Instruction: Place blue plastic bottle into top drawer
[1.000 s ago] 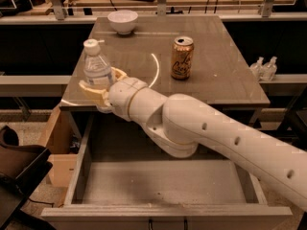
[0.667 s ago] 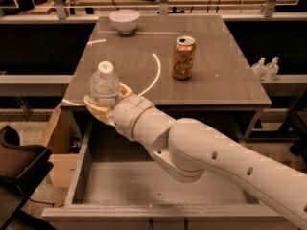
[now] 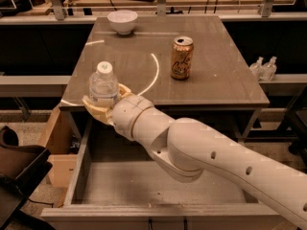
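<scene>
You are mid-carry: the gripper (image 3: 103, 105) has its fingers (image 3: 93, 110) pinching the blue plastic bottle (image 3: 103, 84), held upright just above the rear left corner of the open top drawer (image 3: 144, 186). Next you would likely bring it forward over the drawer floor, lower it, and release. No writing is readable on the bottle label, nor on the soda can (image 3: 182, 58) on the surface (image 3: 220, 80) beyond the drawer.

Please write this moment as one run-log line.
gripper: shut on blue plastic bottle, upright, at table front-left corner | top drawer: open, bottle not yet inside
</scene>
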`<state>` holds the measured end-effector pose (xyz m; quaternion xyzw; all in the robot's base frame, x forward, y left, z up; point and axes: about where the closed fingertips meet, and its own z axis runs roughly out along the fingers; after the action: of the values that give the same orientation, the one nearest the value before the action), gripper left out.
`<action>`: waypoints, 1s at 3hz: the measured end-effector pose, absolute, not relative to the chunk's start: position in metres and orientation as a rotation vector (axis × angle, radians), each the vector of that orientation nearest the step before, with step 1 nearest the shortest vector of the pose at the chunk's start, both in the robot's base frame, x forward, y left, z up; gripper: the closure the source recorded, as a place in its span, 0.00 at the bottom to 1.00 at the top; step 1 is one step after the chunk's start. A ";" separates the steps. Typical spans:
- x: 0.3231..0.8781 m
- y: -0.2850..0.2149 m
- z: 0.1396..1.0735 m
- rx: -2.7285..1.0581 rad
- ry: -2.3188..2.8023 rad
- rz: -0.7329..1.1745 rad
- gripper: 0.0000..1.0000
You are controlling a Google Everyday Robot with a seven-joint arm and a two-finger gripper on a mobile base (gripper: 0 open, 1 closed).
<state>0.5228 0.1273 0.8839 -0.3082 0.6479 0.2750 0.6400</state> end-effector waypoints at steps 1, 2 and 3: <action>0.523 0.127 0.884 -0.703 1.478 0.627 1.00; 0.523 0.127 0.884 -0.703 1.478 0.627 1.00; 0.523 0.127 0.884 -0.703 1.478 0.627 1.00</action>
<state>0.5228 0.1273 0.8839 -0.3083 0.6479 0.2750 0.6400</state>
